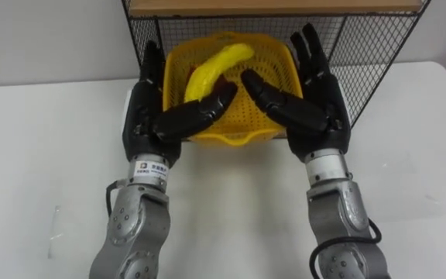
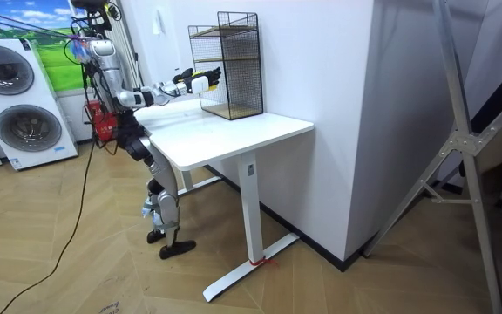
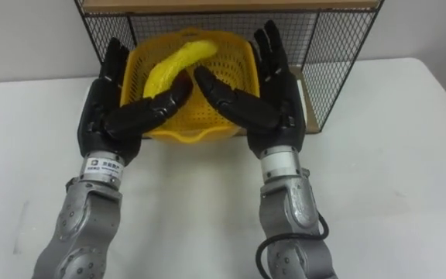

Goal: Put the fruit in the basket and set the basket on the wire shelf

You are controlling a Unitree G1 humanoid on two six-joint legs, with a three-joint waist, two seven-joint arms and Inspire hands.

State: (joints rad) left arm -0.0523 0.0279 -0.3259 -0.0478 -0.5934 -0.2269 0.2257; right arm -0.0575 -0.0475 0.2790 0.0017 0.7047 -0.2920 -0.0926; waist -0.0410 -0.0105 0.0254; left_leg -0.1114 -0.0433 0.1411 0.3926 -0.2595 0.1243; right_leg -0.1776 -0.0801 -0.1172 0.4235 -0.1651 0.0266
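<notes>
Observer: Placement step is running. Yellow basket [image 1: 231, 139] is in the air at the mouth of the wire shelf [image 1: 362, 54] on the white table [image 1: 409, 163], with the banana [image 1: 219, 63] lying inside. Is anything gripping it?

Operator: Yes. Left hand [image 1: 147, 116] and right hand [image 1: 320, 101] are holding the basket between them with straight, spread fingers, thumbs reaching across its front rim. I'm judging the next move: sliding it level, deeper in, then drawing both hands clear of the mesh.

I'm at a white table [image 2: 234, 133] by a white wall [image 2: 321, 70], herringbone wood floor [image 2: 77, 266]. Two washing machines [image 2: 16, 113] (room view's left), metal frame [image 2: 462, 139] on the right.
</notes>
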